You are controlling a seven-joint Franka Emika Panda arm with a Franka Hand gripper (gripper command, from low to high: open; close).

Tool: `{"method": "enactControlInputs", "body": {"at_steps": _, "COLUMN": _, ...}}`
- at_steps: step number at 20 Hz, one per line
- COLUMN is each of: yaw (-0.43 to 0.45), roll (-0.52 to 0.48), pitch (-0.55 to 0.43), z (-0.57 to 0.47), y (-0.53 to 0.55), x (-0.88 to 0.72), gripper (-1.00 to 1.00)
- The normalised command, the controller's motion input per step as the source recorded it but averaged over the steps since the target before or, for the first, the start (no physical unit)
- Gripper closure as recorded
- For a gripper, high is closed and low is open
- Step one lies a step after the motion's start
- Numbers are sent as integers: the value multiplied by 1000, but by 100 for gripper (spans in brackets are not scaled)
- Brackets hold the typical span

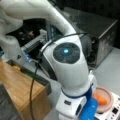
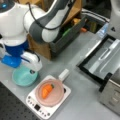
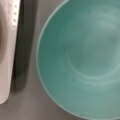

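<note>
Here the arm (image 2: 47, 22) bends low over the teal bowl (image 2: 23, 77) at a front view's left, its wrist housing hanging right above the bowl's rim. The gripper itself does not show plainly in any view: in a front view the white and blue wrist parts (image 2: 15, 53) cover it, and the wrist view shows no fingers at all, so whether they stand apart or together cannot be told.

The wrist view looks straight down into the bowl (image 3: 82, 60), which fills most of that picture and lies on the grey table (image 3: 27, 105); nothing shows inside it. At that view's left edge runs the pale side of the cooker (image 3: 8, 50), just beside the bowl but apart from it, with a dark shadow between.

In both front views a pink pan (image 2: 50, 96) sits on the white cooker (image 2: 36, 107), and an orange carrot (image 2: 46, 90) lies in the pan. The pan's white handle (image 2: 63, 74) points toward a front view's top right. In a front view the carrot (image 1: 100, 99) shows just right of the blue wrist part (image 1: 88, 110).

Behind the arm stand a wooden box (image 2: 41, 48) and a dark bin (image 2: 67, 38) with small things inside. A steel oven (image 2: 110, 62) with its door open lies at a front view's right
</note>
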Motion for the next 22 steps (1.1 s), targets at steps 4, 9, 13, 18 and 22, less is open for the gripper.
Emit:
{"method": "enactControlInputs", "body": {"at_steps": 4, "yaw": 115, "roll": 150, "pitch": 248, "z": 279, "y": -445, "x": 404, "gripper": -100}}
{"method": "enactControlInputs", "body": {"at_steps": 9, "yaw": 215, "roll": 127, "pitch": 229, "z": 243, "y": -461, "x": 428, "gripper": -100}}
{"method": "enactControlInputs", "body": {"at_steps": 13, "yaw": 165, "roll": 161, "pitch": 256, "z": 185, "y": -517, "x": 480, "gripper": -100}}
{"method": "enactControlInputs", "body": {"at_steps": 18, "yaw": 17, "roll": 90, "pitch": 277, "z": 52, "y": -539, "x": 551, "gripper": -100}}
{"method": "enactControlInputs", "body": {"at_steps": 22, "yaw": -26, "roll": 68, "pitch": 274, "z": 27, "y": -420, "x": 527, "gripper": -100}}
